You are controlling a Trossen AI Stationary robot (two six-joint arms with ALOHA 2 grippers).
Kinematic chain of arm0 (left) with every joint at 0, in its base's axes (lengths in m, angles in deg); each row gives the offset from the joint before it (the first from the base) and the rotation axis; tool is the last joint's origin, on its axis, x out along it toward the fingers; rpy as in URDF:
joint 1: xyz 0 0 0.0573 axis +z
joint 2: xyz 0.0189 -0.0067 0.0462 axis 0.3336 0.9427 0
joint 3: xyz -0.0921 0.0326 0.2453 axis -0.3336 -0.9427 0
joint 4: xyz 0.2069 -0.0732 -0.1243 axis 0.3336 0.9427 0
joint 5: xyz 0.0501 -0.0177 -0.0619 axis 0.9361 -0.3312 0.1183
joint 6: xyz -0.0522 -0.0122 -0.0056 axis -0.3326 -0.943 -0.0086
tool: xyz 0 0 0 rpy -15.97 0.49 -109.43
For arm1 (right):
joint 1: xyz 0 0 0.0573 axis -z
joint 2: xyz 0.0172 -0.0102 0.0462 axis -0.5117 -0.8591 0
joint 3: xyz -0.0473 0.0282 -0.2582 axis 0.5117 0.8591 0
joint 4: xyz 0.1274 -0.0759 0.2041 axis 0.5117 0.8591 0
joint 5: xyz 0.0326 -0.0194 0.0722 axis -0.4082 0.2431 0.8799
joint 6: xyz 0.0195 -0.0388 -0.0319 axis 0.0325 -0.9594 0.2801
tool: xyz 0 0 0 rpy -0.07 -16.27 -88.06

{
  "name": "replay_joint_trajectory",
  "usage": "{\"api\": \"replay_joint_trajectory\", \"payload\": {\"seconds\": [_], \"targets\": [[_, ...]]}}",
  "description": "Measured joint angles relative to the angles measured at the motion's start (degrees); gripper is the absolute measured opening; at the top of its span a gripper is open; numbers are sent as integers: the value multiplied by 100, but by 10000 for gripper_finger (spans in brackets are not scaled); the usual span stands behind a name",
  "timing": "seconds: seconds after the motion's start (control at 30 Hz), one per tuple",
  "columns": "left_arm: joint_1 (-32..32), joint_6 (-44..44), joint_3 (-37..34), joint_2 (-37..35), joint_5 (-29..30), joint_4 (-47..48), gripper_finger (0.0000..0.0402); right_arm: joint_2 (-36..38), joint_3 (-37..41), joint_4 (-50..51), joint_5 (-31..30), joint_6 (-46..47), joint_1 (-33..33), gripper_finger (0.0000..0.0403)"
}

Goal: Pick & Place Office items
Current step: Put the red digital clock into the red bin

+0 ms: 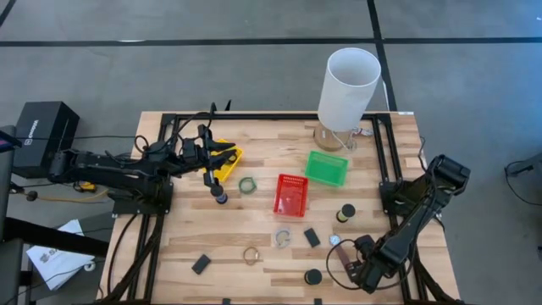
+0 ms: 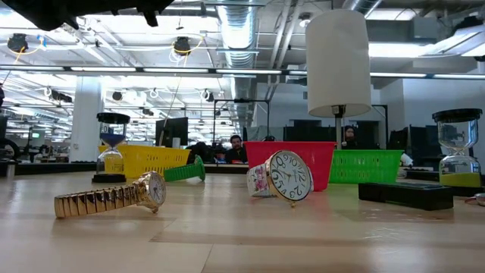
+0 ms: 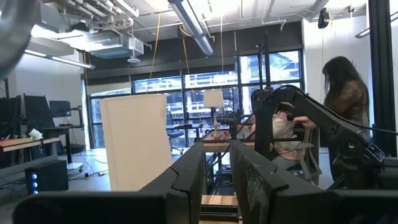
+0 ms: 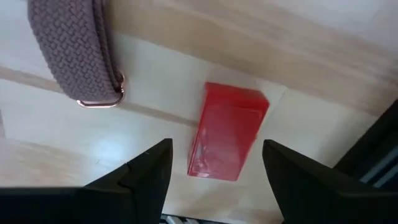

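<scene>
Hovering at the table's five o'clock, right gripper (image 4: pixel 214 163), jaws apart, over red block (image 4: pixel 227 132). Baskets look unfilled; watches and rings remain loose. Left gripper's (image 1: pixel 213 158) state: raised, jaws nearly closed.

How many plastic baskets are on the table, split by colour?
Yellow basket: 1
Red basket: 1
Green basket: 1
Total: 3
</scene>
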Motion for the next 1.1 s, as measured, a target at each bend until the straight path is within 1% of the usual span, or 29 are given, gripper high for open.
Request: {"api": "replay_joint_trajectory", "payload": {"seconds": [0.1, 0.17, 0.33, 0.47, 0.57, 0.8, 0.87, 1.0, 1.1], "targets": [[0, -2, 0, 0, 0, 2, 74, 0, 213, -290, 6, 124, -13, 240], [0, -2, 0, 0, 0, 2, 74, 0, 315, -316, 14, 277, -20, 240], [0, -2, 0, -1, 0, 2, 74, 0, 458, -370, -30, 299, -63, 240], [0, -4, 0, 0, 0, 2, 74, 30, 649, -728, -109, 270, -61, 239], [0, -46, 0, 0, -2, 2, 74, 37, 703, -825, -228, 266, -61, 229], [0, -61, 0, -1, 0, 4, 74, 26, 706, -851, -258, -169, 52, 168], [0, -62, 0, 0, 0, 4, 74, 22, 706, -836, -235, -314, 101, 156], [0, -63, 0, 0, 0, 6, 74, 61, 710, -840, -220, -657, 200, 152], [0, -64, 0, -2, 0, 6, 74, 206, 729, -858, -481, -888, 293, 166]]}}
